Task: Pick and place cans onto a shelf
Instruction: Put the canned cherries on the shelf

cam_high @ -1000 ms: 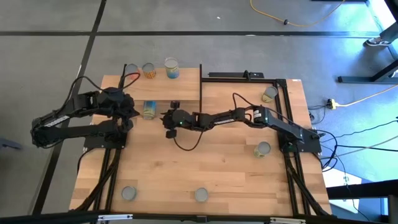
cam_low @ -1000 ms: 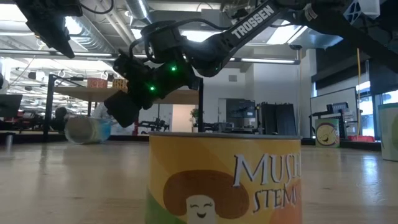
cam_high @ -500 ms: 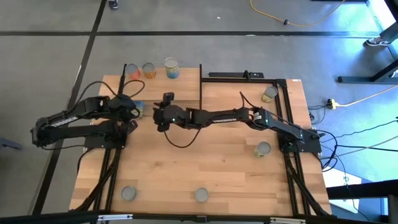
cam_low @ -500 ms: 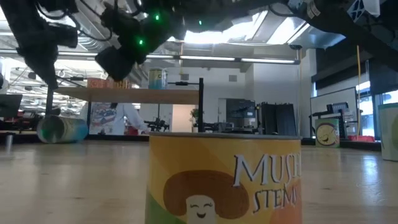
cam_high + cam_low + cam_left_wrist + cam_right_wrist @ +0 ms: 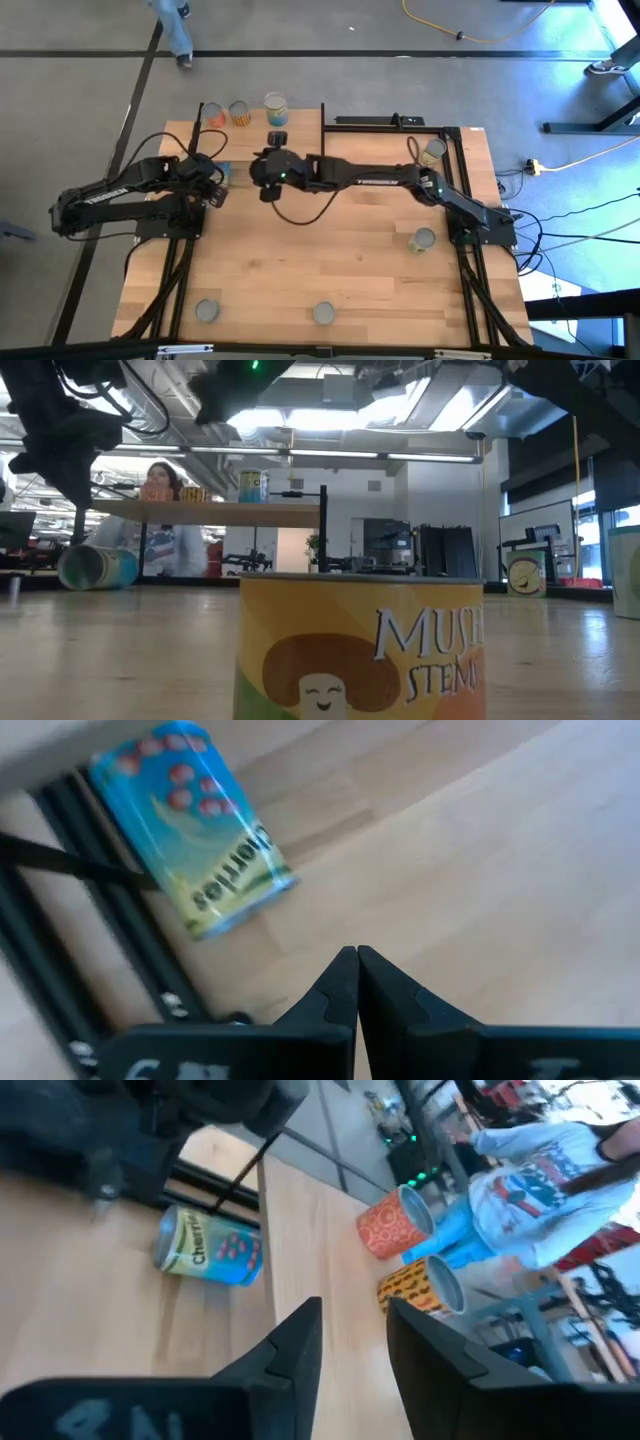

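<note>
The shelf (image 5: 300,118) stands at the table's far left and bears three upright cans (image 5: 240,113); the low view shows them on its board (image 5: 220,512). A blue cherry can (image 5: 190,840) lies on its side on the table below the shelf, also seen in the low view (image 5: 95,567) and the right wrist view (image 5: 210,1247). My left gripper (image 5: 357,955) is shut, points down and hovers just beside that can. My right gripper (image 5: 355,1315) is open with nothing between its fingers, raised above the table in front of the shelf (image 5: 277,138).
A mushroom can (image 5: 360,650) stands at the near edge. Further cans stand at the near left (image 5: 207,312), the right (image 5: 422,240) and the far right by the black frame (image 5: 433,150). A person (image 5: 540,1190) walks beyond the far edge.
My right gripper has risen well clear of the table and gone toward the far edge and the shelf, staying open. The blue can, lying on its side, has rolled toward the table's left. My left gripper has sunk a little and rolled about its own line, staying shut.
</note>
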